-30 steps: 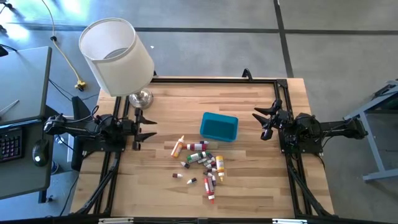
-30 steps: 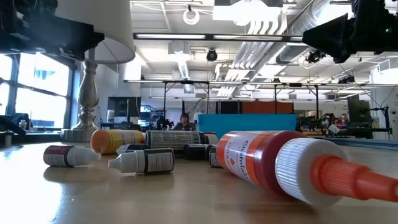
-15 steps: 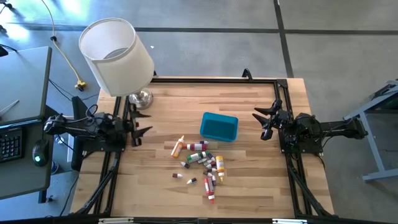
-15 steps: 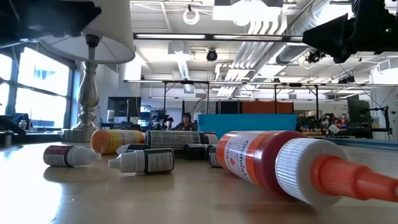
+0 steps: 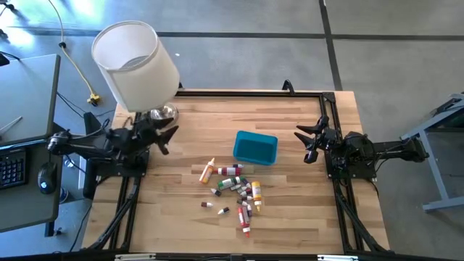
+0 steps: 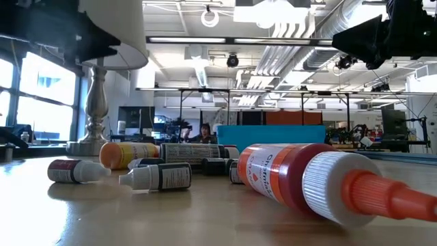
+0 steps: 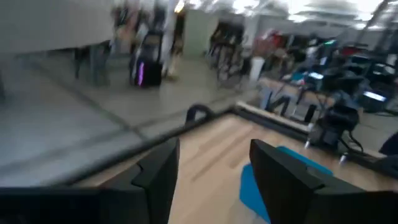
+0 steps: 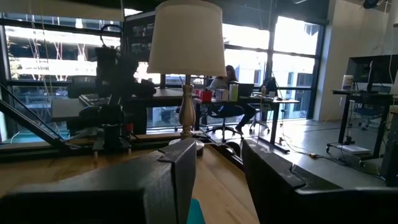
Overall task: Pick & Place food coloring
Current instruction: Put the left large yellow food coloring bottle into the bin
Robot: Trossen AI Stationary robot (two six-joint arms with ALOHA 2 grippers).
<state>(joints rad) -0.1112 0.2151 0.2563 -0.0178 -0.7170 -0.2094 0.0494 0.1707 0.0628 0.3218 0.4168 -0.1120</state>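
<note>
Lying in a loose heap on the wood, the food coloring bottles [image 5: 235, 190] sit well out ahead of our left gripper [image 5: 166, 135], whose fingers stand apart on nothing by the lamp base [image 5: 164, 114]; none is in the teal bin [image 5: 255, 148] yet. We judge this the opening reach: swing toward the heap, descend on one bottle. Our right gripper [image 5: 307, 141] waits beyond the bin, spread and empty; the labels' small print is unreadable.

lamp [image 5: 136, 64]: back-left table corner | teal bin [image 5: 255, 148]: centre | wooden table [image 5: 290, 196]
</note>
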